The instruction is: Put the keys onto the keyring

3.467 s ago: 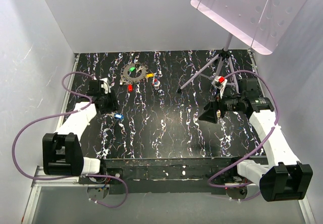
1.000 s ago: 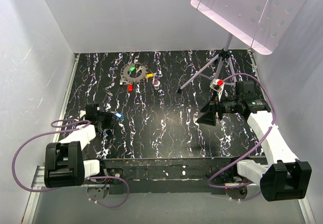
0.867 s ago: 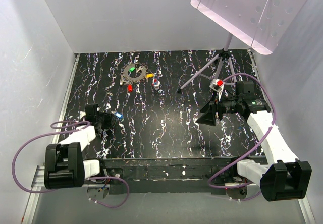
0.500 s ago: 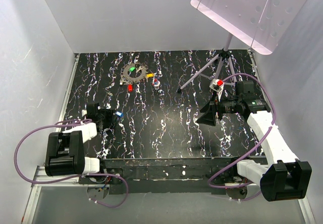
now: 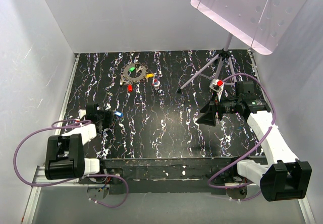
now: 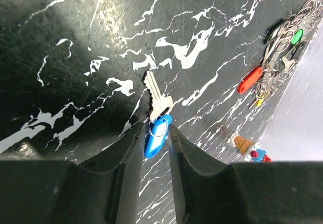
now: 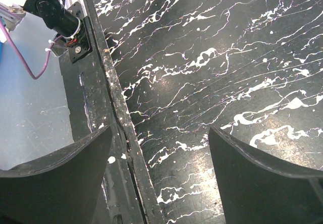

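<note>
Compared with the earliest view, the left gripper (image 6: 156, 133) is found drawn back from the mid-left toward the near-left corner of the surface. Its jaws are now narrowed close to the blue-capped key (image 6: 160, 103), which is seen at much the same spot as before. The blue cap is not yet pinched between the two fingers (image 6: 126, 163). The grey blade is pointed away from them, and it is resting on the top. The right gripper (image 7: 160, 133) is held above the right half of the surface, with its jaws spread wide and nothing between them.

For this key the task is judged to be at an early stage. It is not yet grasped or carried to the keyring (image 5: 135, 72), which is lying near the far edge, left of centre, well apart from the gripper. A green-capped key (image 5: 132, 69) and several grey ones are seen fanned on that ring. A red-capped key (image 5: 130, 88) and a yellow-capped key (image 5: 150, 75) are lying just beside it, and whether they are threaded cannot be told. A small red-white-blue object (image 5: 156, 82) is placed near them.

The surface (image 5: 171, 133) is black with white veining and is closed in by plain white walls (image 5: 30, 57). A tripod (image 5: 222, 60) bearing a tilted perforated panel (image 5: 242, 12) is stood at the far-right corner.
</note>
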Robot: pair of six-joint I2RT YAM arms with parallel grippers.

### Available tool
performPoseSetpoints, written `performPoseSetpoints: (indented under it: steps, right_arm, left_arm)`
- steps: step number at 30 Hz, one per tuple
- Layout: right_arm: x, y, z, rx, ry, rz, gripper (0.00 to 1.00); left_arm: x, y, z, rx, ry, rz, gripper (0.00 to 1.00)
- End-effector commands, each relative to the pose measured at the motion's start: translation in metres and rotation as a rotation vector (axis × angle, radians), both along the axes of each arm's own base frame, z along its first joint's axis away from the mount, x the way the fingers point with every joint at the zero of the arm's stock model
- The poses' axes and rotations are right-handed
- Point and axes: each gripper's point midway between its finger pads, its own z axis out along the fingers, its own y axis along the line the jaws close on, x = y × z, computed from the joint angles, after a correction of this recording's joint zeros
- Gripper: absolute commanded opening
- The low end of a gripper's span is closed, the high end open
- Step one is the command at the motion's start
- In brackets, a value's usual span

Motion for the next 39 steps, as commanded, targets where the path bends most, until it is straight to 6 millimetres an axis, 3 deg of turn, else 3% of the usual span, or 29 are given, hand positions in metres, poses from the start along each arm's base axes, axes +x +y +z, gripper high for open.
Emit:
performPoseSetpoints:
  steps: [1,8,17,26,31,39]
  right_arm:
    - [-0.002,0.003,0.010,0.022,-0.037,0.029,0.86]
    - [-0.002,0.003,0.010,0.019,-0.034,0.027,0.86]
    - [-0.003,0.003,0.011,0.022,-0.032,0.033,0.86]
    - [-0.003,0.003,0.010,0.017,-0.037,0.029,0.86]
    - [-0.003,0.003,0.011,0.019,-0.035,0.032,0.86]
    - [-0.003,0.003,0.011,0.020,-0.036,0.035,0.86]
  left_arm:
    - [-0.009,0.016,-0.010,0.088,0.045,0.009,0.25]
    - [-0.004,0.011,-0.012,0.065,0.039,-0.022,0.26]
    - [-0.029,-0.002,-0.015,-0.031,0.069,-0.003,0.36]
    - [-0.013,-0.012,-0.026,-0.093,0.059,-0.029,0.34]
    - [-0.010,-0.005,-0.023,-0.059,0.046,-0.011,0.25]
    - [-0.005,0.011,-0.020,0.016,0.041,-0.003,0.23]
